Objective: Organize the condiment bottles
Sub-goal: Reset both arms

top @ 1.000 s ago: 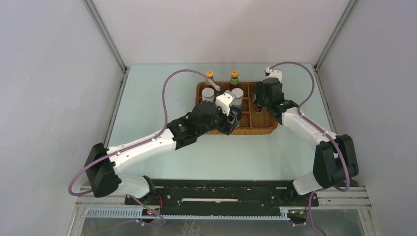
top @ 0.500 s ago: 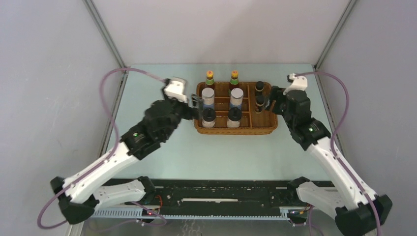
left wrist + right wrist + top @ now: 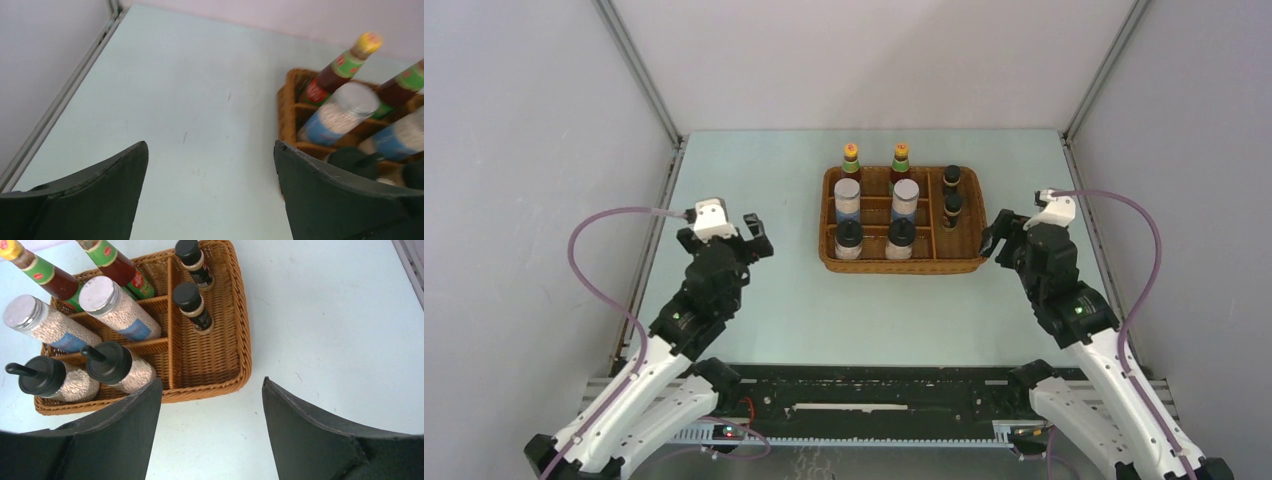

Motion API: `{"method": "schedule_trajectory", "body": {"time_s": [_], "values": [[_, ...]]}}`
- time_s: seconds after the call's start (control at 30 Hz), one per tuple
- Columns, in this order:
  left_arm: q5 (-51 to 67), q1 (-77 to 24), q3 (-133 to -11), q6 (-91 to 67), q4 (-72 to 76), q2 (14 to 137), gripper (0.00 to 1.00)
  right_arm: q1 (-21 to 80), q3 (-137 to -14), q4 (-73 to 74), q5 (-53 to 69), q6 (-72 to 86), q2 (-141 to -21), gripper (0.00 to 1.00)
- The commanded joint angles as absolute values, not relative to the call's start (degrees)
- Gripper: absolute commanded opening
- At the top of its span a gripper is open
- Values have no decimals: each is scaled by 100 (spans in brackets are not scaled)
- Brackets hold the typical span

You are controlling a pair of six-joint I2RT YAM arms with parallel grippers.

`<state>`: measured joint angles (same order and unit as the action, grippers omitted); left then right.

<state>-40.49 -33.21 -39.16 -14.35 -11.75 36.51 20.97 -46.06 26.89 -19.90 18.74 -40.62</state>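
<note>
The condiment bottles all stand in the brown wicker tray (image 3: 902, 266). Two yellow-capped sauce bottles (image 3: 851, 157) (image 3: 901, 157) are at the back. Two silver-topped shakers (image 3: 848, 195) (image 3: 906, 197) stand in the middle, and two black-capped white bottles (image 3: 848, 240) (image 3: 900, 240) are in front. Two tiny dark bottles (image 3: 951, 178) (image 3: 951, 207) stand at the back of the right compartment. My left gripper (image 3: 210, 145) hangs open over bare table left of the tray, holding nothing. My right gripper (image 3: 212, 380) is open and empty just off the tray's near right corner (image 3: 240, 375).
The pale green table (image 3: 754, 180) is bounded by metal frame rails and grey walls on the left, right and back. Purple cables loop off both wrists. The black base rail (image 3: 874, 395) runs along the near edge.
Both arms have drawn back from the tray, the left to the left side and the right to the right. Both grippers have opened wider.
</note>
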Motion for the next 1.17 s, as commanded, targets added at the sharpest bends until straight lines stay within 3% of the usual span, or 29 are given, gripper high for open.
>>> {"method": "schedule_trajectory", "body": {"time_s": [0.0, 0.37, 1.03, 1.13], "values": [[-4395, -3170, -3470, -1630, -906, 3712, 100, 2070, -4492, 2800, -2202, 2030, -3770, 82], [-4242, -2713, -2584, -1837, -124, 3370, 100, 2110, -4368, 3194, -2534, 2566, -3627, 89], [-3970, -2523, -2355, -1921, 639, 3586, 100, 2385, -4660, 3755, -3642, 3184, -3662, 88], [-3900, -2514, -2317, -1925, 696, 3545, 100, 2432, -4719, 3731, -3725, 3226, -3720, 96]]}}
